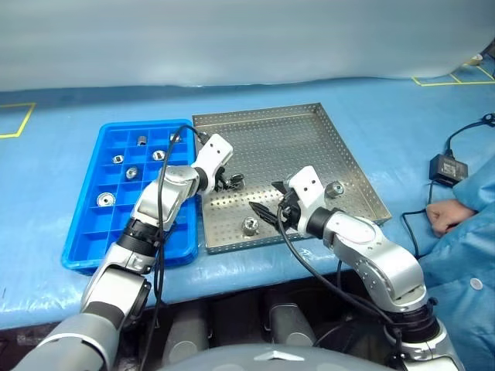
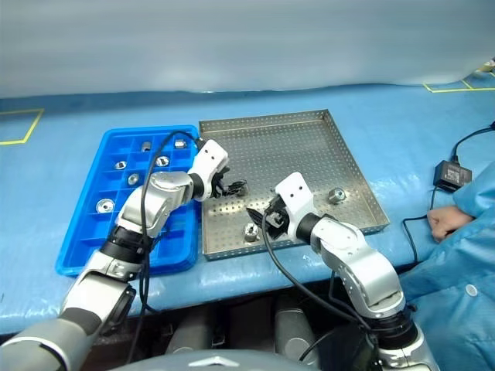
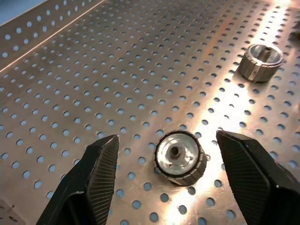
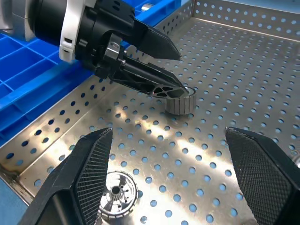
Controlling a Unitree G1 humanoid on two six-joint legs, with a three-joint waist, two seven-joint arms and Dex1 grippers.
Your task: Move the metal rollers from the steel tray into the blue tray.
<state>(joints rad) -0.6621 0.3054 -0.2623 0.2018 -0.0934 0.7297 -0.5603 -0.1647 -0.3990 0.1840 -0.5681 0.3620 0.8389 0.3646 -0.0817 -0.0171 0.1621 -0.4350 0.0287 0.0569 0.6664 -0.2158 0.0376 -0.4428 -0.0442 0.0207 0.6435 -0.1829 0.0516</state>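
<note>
The steel tray lies mid-table, with the blue tray to its left. Three metal rollers rest on the steel tray: one near the left edge, one by the front edge, one toward the right. My left gripper is open and straddles the left-edge roller, its fingers apart from it on both sides. My right gripper is open and empty, above the tray between the front roller and the left one. Several rollers sit in blue tray compartments.
A person's hand and blue sleeve rest on the table at the right. A black power adapter with its cable lies beyond them. Blue cloth covers the table, with yellow tape marks at the far left and far right.
</note>
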